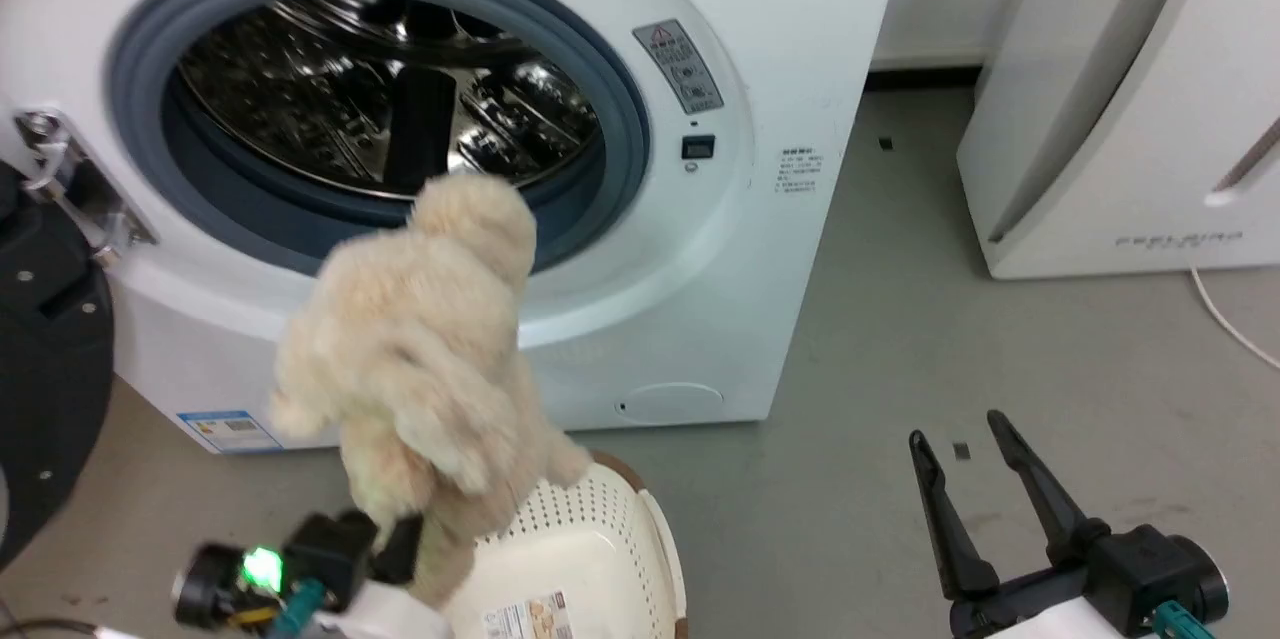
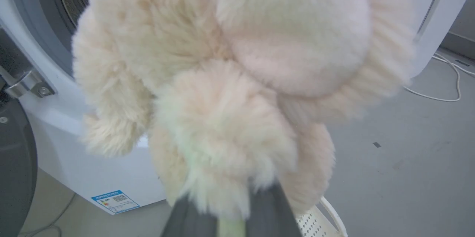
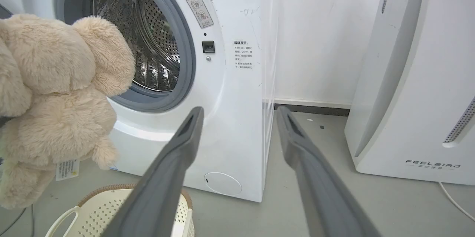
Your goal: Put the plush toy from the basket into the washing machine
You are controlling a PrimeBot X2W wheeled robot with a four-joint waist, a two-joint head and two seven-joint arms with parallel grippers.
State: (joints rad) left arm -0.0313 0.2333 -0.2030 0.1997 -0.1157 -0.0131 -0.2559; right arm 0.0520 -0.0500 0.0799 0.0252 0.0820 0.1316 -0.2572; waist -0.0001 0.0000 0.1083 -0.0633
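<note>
The door (image 1: pixel 45 349) hangs open at the far left, and the washer (image 1: pixel 790 39) shows its drum (image 1: pixel 330 89) bare, nothing inside it. So the way in is clear.

The toy (image 1: pixel 420 349) is out of the basket (image 1: pixel 600 539) and hangs in the air above it, clear of the rim. In the head view its rounded top sits level with the lower edge of the grey gasket (image 1: pixel 620 79). In the right wrist view it hangs in front of the left part of the porthole, outside the drum. Whether the fur brushes the washer's front I cannot tell. I judge the task about halfway: the pick and lift are done. What is left is carrying the toy forward and up over the gasket lip, into the drum, then letting go.

The left gripper (image 2: pixel 228 214) has the toy by its lower end. The two dark fingers (image 2: pixel 274 211) stand narrowly apart with fur pinched between them, and their tips are buried in the pile. The grip is low, so the body stands tall and loose above it and may flop at the lip.

The right gripper (image 1: pixel 955 431) rests low at the right over bare floor (image 1: pixel 880 339), jaws wide apart, holding and touching nothing, well clear of the toy.
</note>
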